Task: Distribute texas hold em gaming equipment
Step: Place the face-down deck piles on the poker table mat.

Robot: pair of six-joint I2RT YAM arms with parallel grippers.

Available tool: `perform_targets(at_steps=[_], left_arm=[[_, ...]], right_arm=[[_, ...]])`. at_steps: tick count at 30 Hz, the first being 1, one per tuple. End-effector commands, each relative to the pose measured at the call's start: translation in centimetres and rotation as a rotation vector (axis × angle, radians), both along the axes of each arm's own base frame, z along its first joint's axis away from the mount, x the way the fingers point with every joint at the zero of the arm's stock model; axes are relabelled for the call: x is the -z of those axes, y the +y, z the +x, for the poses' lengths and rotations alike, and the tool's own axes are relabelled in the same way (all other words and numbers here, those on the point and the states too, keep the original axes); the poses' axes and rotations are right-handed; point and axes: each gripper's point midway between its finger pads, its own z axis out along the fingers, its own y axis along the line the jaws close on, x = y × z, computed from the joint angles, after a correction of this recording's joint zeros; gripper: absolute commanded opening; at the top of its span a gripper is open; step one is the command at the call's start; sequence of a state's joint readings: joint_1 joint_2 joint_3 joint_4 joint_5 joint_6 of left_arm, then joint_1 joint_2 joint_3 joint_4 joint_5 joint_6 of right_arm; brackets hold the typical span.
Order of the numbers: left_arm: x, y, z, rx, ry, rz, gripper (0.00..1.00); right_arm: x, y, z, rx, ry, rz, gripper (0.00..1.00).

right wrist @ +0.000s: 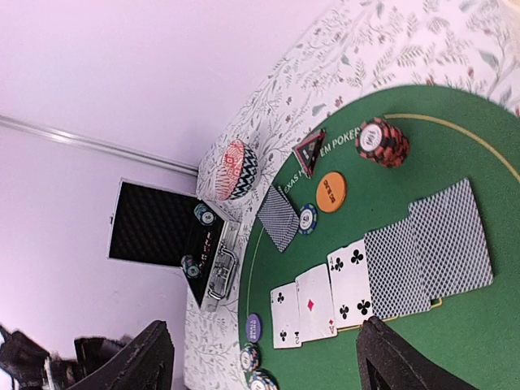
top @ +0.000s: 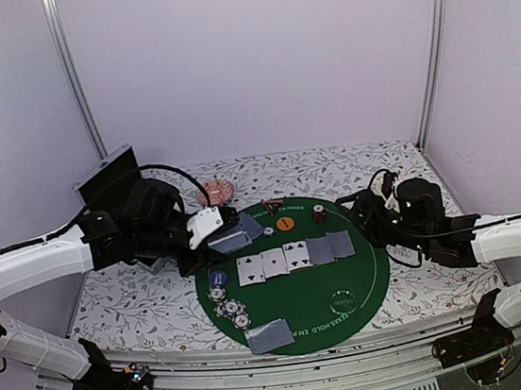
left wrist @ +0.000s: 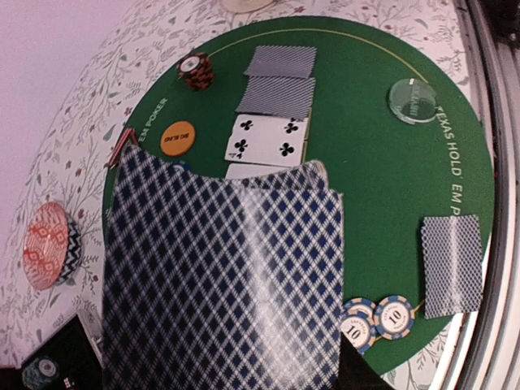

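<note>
My left gripper [top: 210,232] hovers over the far left of the green mat [top: 365,272], shut on a card or two [left wrist: 219,276] with blue-grey backs that fills the left wrist view. Three face-up cards [top: 275,263] and two face-down cards [top: 330,246] lie in a row across the mat. Another face-down card [top: 270,335] lies at the near edge, beside blue chips [top: 228,305]. A red chip stack [top: 319,212] and an orange disc [top: 285,222] sit at the far side. My right gripper [top: 362,211] stands open and empty at the mat's right, its fingers [right wrist: 154,357] wide apart.
A pink patterned dish [top: 215,194] sits behind the mat. An open black case [top: 107,181] with chips stands at the far left. A purple disc [top: 217,278] and a clear disc [top: 342,301] lie on the mat. A face-down card with a blue chip [right wrist: 306,218] lies by the dish.
</note>
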State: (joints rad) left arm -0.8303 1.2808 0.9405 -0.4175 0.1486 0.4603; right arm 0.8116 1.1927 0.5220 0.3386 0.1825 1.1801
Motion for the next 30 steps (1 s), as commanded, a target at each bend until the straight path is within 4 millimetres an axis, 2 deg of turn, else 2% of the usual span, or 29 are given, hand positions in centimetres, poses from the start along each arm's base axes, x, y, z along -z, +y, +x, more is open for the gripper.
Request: perform_targets(at_steps=[1, 3, 8, 11, 13, 14, 19, 22, 26, 30], left_arm=[[1.9, 2.6, 3.7, -0.257, 0.089, -0.069, 0.44], [3.4, 4.0, 4.6, -0.361, 0.107, -0.069, 0.44], [6.4, 6.5, 5.3, -0.55, 0.15, -0.097, 0.44], [7.9, 7.9, 5.5, -0.651, 0.167, -0.094, 0.44], [8.4, 9.5, 6.4, -0.745, 0.136, -0.071, 0.46], [8.6, 9.7, 6.5, -0.75, 0.15, -0.068, 0.46], [8.7, 9.7, 8.9, -0.759, 0.113, -0.072, 0.46], [9.1, 8.4, 10.8, -0.727, 0.121, -0.12, 0.46], [11.3, 6.8, 13.1, -0.727, 0.184, -0.088, 0.45], [12.9, 6.8, 15.3, -0.761, 0.226, -0.117, 0.45]], right_arm=[[-1.8, -1.0, -0.4, -0.078, -0.136, -0.27, 0.8], [-3.0, -1.1, -0.4, -0.096, -0.182, -0.314, 0.8], [-4.5, -2.0, -0.8, -0.1, -0.247, -0.372, 0.8], [-5.2, -2.6, -1.1, -0.093, -0.277, -0.38, 0.8], [-5.5, -2.7, -1.3, -0.097, -0.295, -0.388, 0.8], [-5.7, -2.9, -1.4, -0.096, -0.304, -0.387, 0.8], [-6.2, -3.4, -1.6, -0.089, -0.33, -0.398, 0.8], [-6.3, -3.9, -1.8, -0.075, -0.342, -0.406, 0.8], [-6.7, -4.6, -2.1, -0.061, -0.354, -0.402, 0.8], [-7.2, -5.5, -2.4, -0.037, -0.364, -0.405, 0.79]])
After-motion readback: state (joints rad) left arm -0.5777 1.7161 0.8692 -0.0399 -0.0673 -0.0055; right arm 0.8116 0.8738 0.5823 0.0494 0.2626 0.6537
